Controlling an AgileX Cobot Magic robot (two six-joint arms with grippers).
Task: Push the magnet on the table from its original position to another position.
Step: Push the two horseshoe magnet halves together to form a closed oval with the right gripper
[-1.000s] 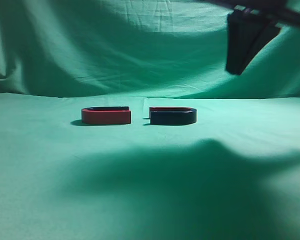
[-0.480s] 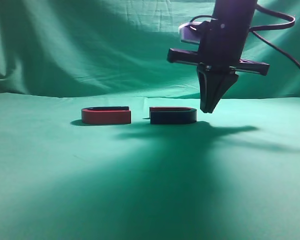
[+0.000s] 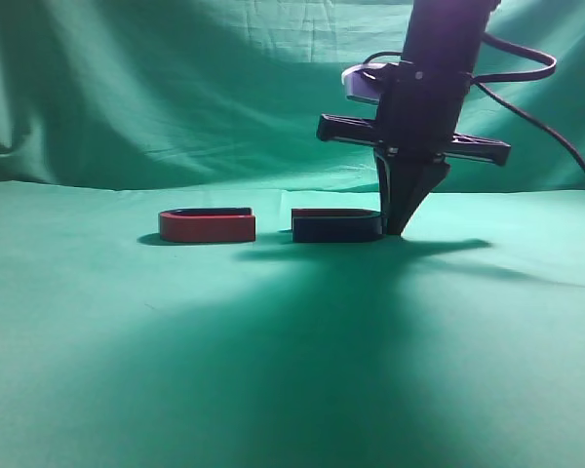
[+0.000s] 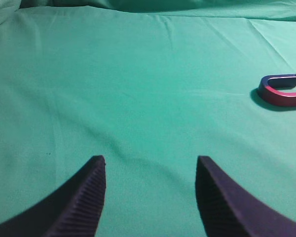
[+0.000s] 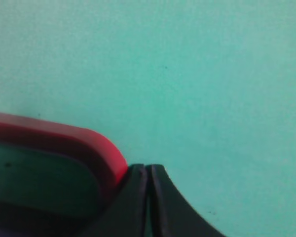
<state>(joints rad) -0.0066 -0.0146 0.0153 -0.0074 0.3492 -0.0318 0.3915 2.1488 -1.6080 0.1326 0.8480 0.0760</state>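
With my right gripper [image 3: 398,230] closed against the magnet's [image 3: 335,227] right rounded end, table [image 3: 273,370] is open nearer; left gripper [image 4: 150,197] open.

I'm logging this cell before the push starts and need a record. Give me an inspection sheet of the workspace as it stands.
Surface: table in green cloth, shadowed in front.
Job's things: magnet, dark, lying flat, rounded end toward the right gripper.
Clutter: red magnet lying to the left of the dark one, a gap between them.
Grippers: right gripper shut, tips down at table level against or just beside the magnet's rounded end; left gripper open, holding nothing.
Cables: black cable looping off the right arm.
Surroundings: draped green backdrop.
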